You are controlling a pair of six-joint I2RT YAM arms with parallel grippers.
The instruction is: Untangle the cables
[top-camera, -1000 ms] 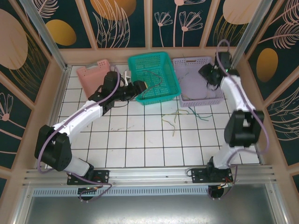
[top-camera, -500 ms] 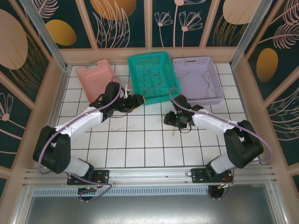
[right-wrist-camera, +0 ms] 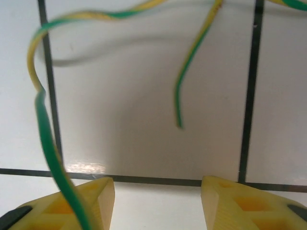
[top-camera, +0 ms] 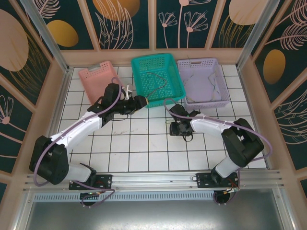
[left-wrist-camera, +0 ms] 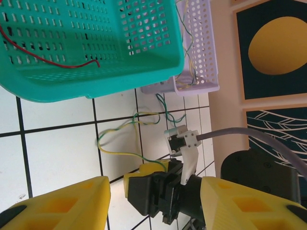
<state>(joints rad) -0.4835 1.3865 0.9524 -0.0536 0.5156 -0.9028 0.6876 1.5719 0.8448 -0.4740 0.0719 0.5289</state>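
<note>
So, reference: teal basket (top-camera: 168, 99), at the back middle of the tiled table (top-camera: 144, 148); every place below is taken off it.
Pink basket (top-camera: 98, 84): just left of the teal basket, against the back wall.
Left gripper (top-camera: 140, 101): at the teal basket's front left corner, pointing along its front wall. Its wrist view has the yellow fingers (left-wrist-camera: 62, 203) spread wide with nothing between them. It is released and grasping nothing.
Red cable (left-wrist-camera: 57, 62): lying loose inside the teal basket, on its floor, clear of both grippers.
Right gripper (top-camera: 175, 128): on the tiles in front of the teal basket's right corner, tipped down close to the table. Jaws apart, bare tile between the fingers (right-wrist-camera: 249, 201), no grasp.
Yellow-green cable (left-wrist-camera: 99, 143): on the tiles in front of the teal basket, looping up to the right gripper. In the right wrist view one strand (right-wrist-camera: 42, 120) runs down across the left-hand finger, unpinched. A loose end (right-wrist-camera: 178, 103) lies on the tile ahead of the gap.
Green cable (left-wrist-camera: 162, 106): on the tiles front right of the teal basket, beside the yellow-green one; whether they cross I cannot tell.
Lilac basket (top-camera: 194, 88): just right of the teal basket.
Thin strands (left-wrist-camera: 186, 33): inside the lilac basket; count unclear.
</note>
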